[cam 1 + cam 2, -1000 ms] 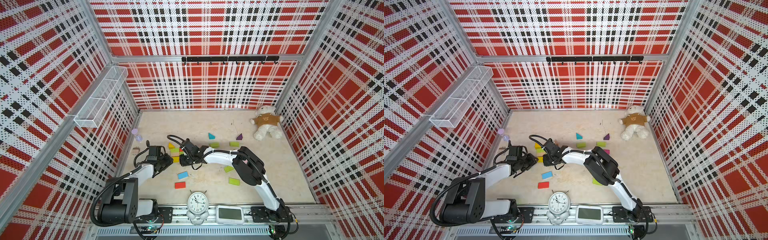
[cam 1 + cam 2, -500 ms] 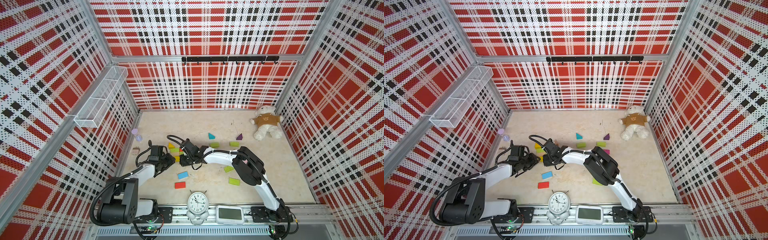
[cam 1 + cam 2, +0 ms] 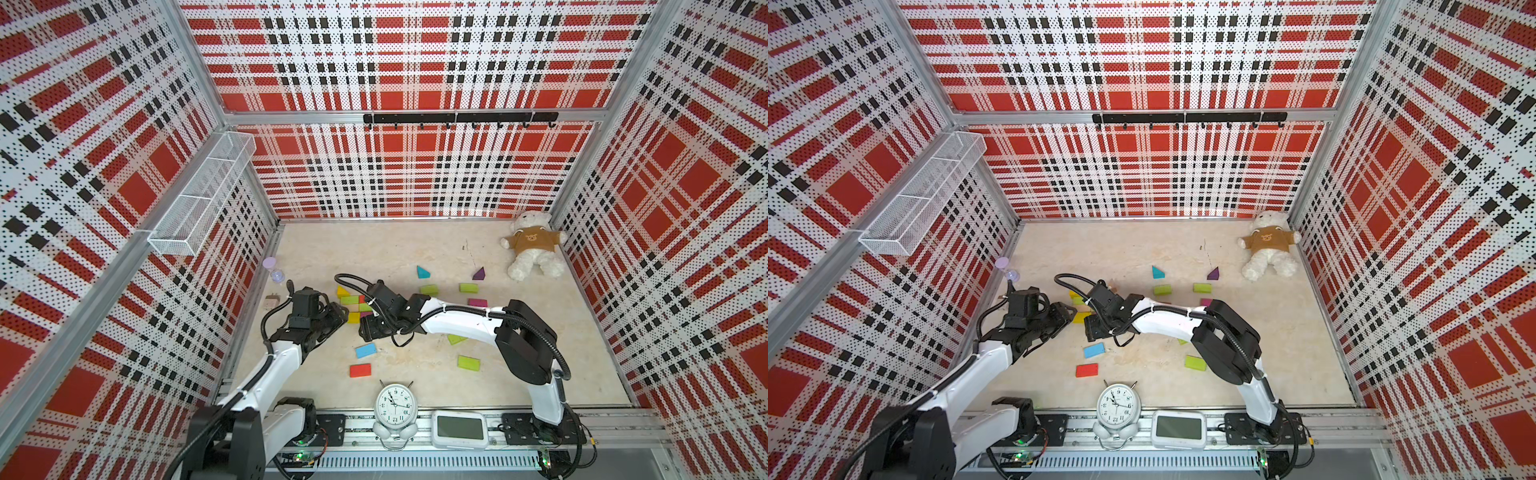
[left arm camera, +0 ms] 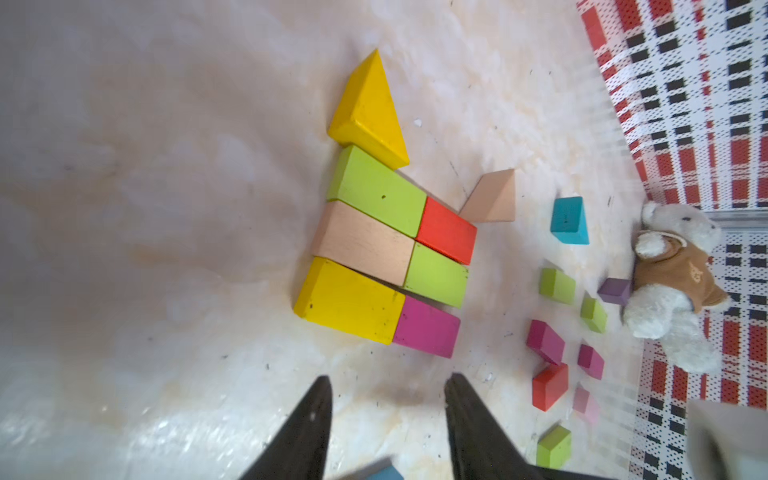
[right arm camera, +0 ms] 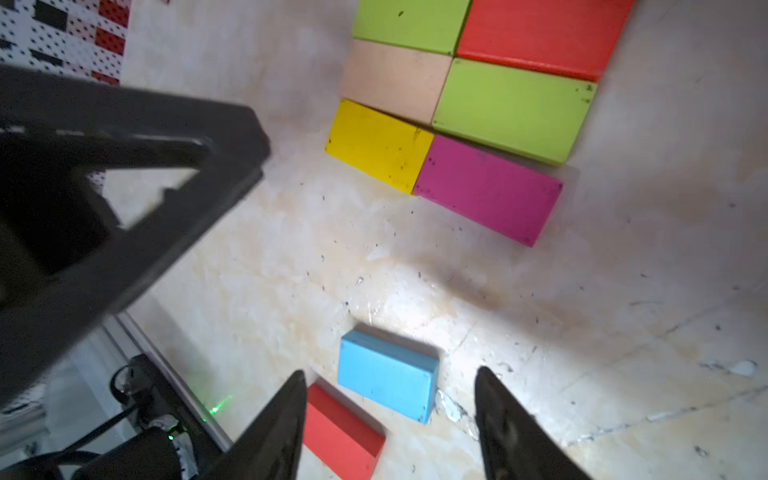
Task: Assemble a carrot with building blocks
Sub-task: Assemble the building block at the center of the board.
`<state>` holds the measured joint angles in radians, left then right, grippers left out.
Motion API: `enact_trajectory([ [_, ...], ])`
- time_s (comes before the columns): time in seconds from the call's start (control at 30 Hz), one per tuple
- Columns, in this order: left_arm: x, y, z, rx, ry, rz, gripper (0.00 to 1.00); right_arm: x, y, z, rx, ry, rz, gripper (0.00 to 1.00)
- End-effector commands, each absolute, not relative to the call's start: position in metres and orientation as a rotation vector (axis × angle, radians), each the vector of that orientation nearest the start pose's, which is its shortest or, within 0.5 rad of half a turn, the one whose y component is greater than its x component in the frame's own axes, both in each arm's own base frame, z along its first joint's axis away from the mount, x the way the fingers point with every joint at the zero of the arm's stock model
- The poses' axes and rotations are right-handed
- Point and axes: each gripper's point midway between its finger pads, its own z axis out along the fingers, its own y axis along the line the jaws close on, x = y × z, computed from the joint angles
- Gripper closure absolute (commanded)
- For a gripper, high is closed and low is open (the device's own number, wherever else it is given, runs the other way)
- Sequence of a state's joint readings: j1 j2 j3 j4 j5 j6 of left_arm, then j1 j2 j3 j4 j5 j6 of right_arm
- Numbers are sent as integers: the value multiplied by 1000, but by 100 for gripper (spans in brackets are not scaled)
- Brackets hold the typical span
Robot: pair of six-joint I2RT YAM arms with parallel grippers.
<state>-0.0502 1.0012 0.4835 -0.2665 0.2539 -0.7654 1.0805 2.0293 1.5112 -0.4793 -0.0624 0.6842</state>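
Painted wooden building blocks (image 4: 386,249) lie packed edge to edge on the pale tabletop (image 4: 166,208), a yellow triangular wedge (image 4: 370,112) touching one end, and we hold our left gripper (image 4: 388,377) and right gripper (image 5: 390,370) parted and empty just beside them.

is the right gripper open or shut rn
Open. The right wrist view shows the right gripper with fingers wide apart, nothing clamped; the blue block lies flat, touching neither.

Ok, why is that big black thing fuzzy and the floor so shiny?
Right wrist view: the left arm is too near the lens, so it blurs; glare whitens the table by the blue block. In both top views the walls look bowed.
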Motion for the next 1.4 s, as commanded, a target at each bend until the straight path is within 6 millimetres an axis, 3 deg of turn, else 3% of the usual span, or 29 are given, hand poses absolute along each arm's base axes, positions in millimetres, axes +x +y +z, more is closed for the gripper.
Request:
enact_trajectory([
  [0.0, 272, -36, 106, -806, 2326, -611, 41, 221, 441, 64, -604, 2734, 474, 25],
  [0.13, 263, -17, 120, -848, 2283, -603, 38, 209, 444, 51, -673, 2769, 362, 22],
  [0.27, 262, -10, 130, -855, 2241, -637, 38, 203, 456, 49, -718, 2753, 339, 17],
  [0.53, 261, -4, 129, -884, 2252, -631, 37, 206, 473, 40, -751, 2751, 320, 15],
  [0.77, 264, 4, 132, -911, 2236, -640, 37, 210, 476, 30, -766, 2765, 256, 15],
  [0.97, 266, 11, 133, -942, 2219, -676, 36, 213, 472, 23, -755, 2775, 198, 22],
  [1.13, 265, 18, 132, -970, 2198, -697, 36, 217, 471, 22, -743, 2768, 171, 39],
  [1.37, 266, 20, 132, -978, 2191, -709, 36, 228, 474, 21, -698, 2773, 213, 41],
])
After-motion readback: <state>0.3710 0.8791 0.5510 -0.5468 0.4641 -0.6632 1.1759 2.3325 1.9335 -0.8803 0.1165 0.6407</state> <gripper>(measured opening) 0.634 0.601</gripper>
